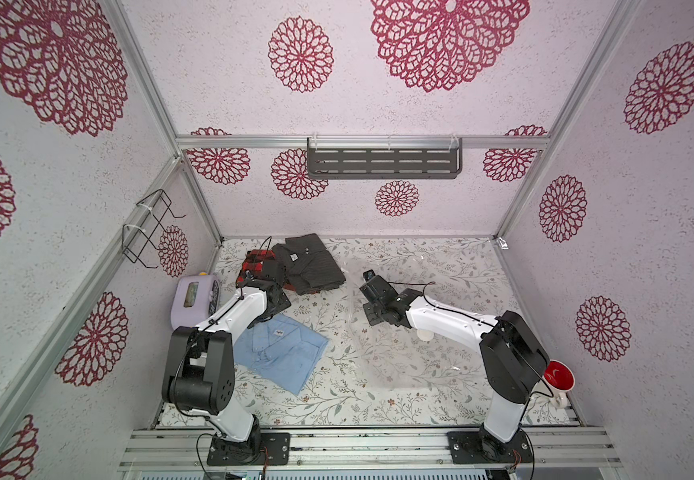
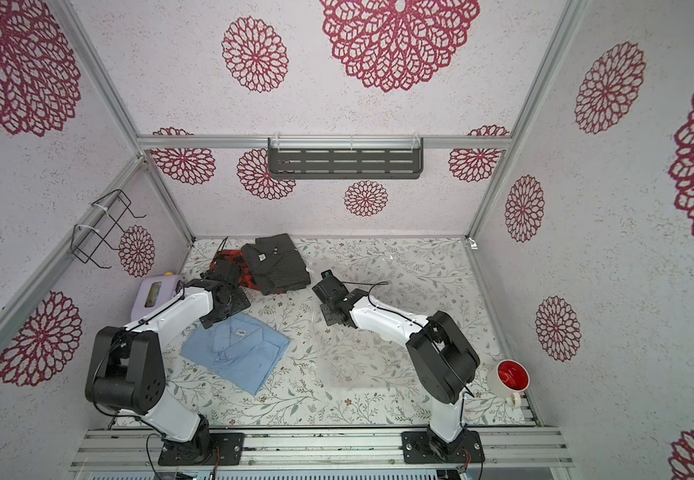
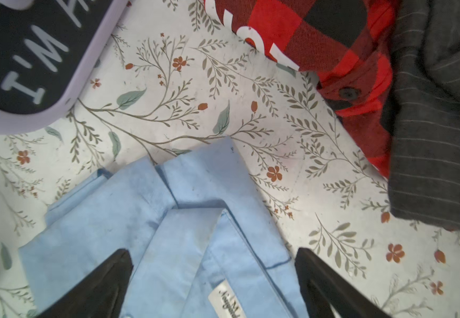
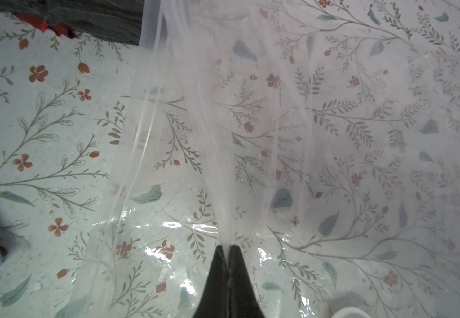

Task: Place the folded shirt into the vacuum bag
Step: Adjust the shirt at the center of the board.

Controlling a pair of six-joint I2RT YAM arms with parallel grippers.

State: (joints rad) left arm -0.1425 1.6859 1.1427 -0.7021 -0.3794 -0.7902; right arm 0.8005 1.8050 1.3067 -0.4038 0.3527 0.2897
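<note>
A folded light-blue shirt (image 1: pixel 283 353) (image 2: pixel 237 353) lies on the floral table, left of centre. My left gripper (image 3: pixel 213 252) (image 1: pixel 277 309) hovers open just above its collar (image 3: pixel 196 225), one finger on each side, touching nothing. The vacuum bag (image 1: pixel 399 357) (image 2: pixel 362 361) is a clear glossy sheet spread to the right of the shirt, with its white valve cap (image 1: pixel 425 334) under my right arm. My right gripper (image 4: pixel 227 247) (image 1: pixel 372 318) is shut on the bag's upper film (image 4: pixel 196 137) and holds it lifted in a taut fold above the lower layer.
A red plaid shirt (image 1: pixel 260 259) and a grey striped shirt (image 1: pixel 310 266) lie folded at the back left. A lavender box (image 1: pixel 193 301) stands by the left wall. A red-lined mug (image 1: pixel 558 378) sits at the front right. A shelf (image 1: pixel 382 162) hangs on the back wall.
</note>
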